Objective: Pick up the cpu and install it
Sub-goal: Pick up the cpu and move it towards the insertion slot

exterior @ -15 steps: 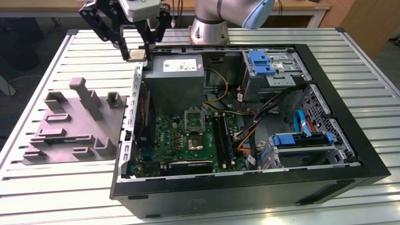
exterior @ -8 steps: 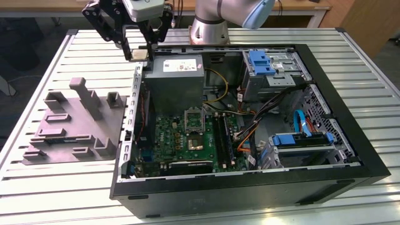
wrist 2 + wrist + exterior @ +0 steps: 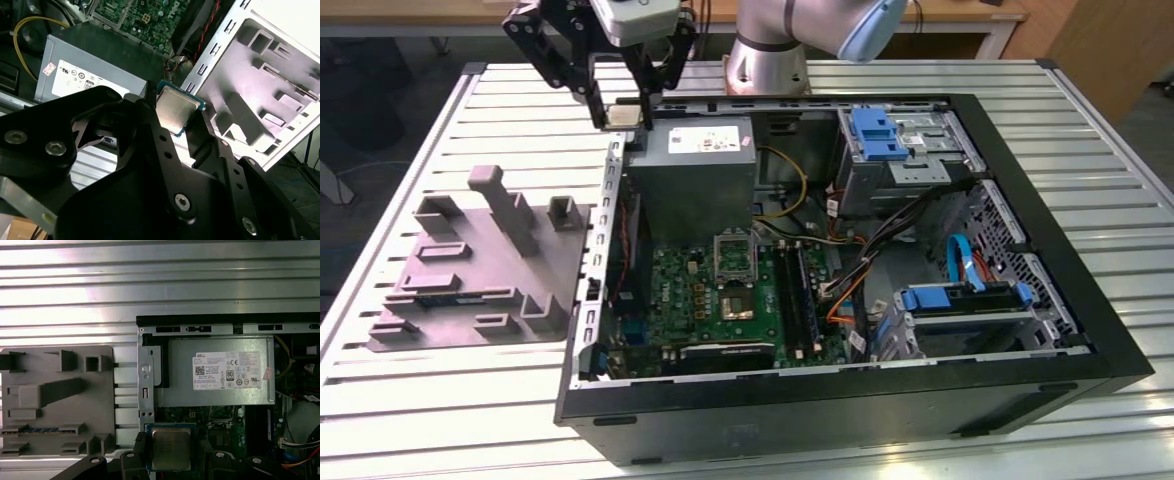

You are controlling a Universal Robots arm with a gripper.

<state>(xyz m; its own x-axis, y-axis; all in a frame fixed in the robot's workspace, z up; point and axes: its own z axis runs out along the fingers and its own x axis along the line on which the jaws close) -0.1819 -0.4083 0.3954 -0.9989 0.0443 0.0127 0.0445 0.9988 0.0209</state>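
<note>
The white slatted metal desk spreads out beneath the jaws on every side. On it lies the big black computer case, open side up. The jaws hang above its far corner at the exterior view's left, and most of the case stretches away from them toward the exterior view's right. The silver-grey robot arm with a pale blue cap rises just behind the jaws.

A flat grey moulded fixture tray with upright pegs and slots sits on the desk outside the case, lower than the jaws and to the exterior view's left of them. Inside the case, the grey metal power supply box with a white label is the part nearest the jaws, just below and beside them. Past that box, farther from the jaws, lies the green motherboard. On it is the black-framed square socket with a dark centre, well apart from the jaws.

The black jaws are closed on the cpu, a small flat square chip with a silvery-grey metal top and a thin blue-green rim. They grip it by two opposite edges and hold it in the air, clear of case and desk. In the second wrist view the cpu sits at the tips of the jaws with its metal top turned toward the wrist. In the first wrist view the cpu hangs over the case's side wall.
</note>
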